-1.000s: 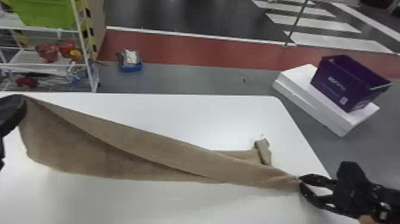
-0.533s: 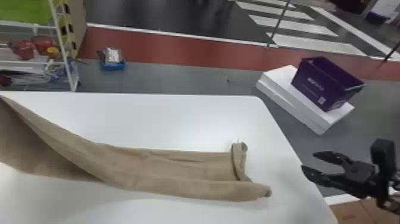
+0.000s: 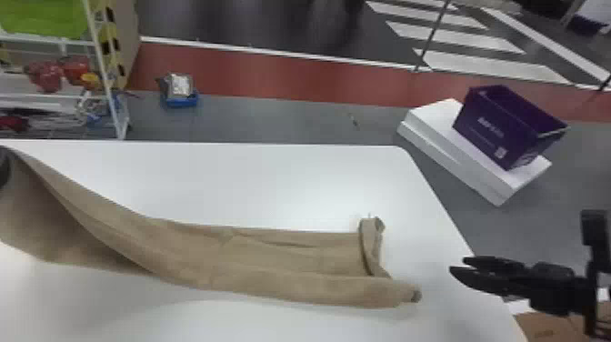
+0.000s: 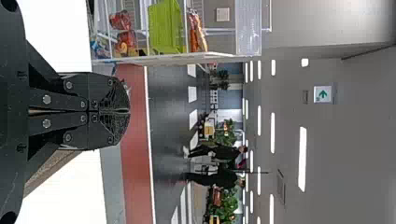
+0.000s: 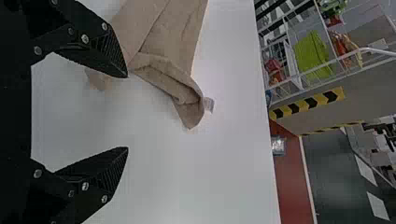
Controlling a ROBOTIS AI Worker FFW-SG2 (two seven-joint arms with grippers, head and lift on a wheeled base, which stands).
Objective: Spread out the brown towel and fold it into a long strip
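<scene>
I log left claw pressed together, apparently pinching brown towel's raised end; right claw spread, apart from its other end on bench.

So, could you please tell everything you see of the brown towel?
The brown towel is soft-looking cloth with a pale tag. It stretches along the white table, a flap along its near side, its right end turned over. Its left end rises to the left gripper, shut on it. The right gripper stands clear.
</scene>
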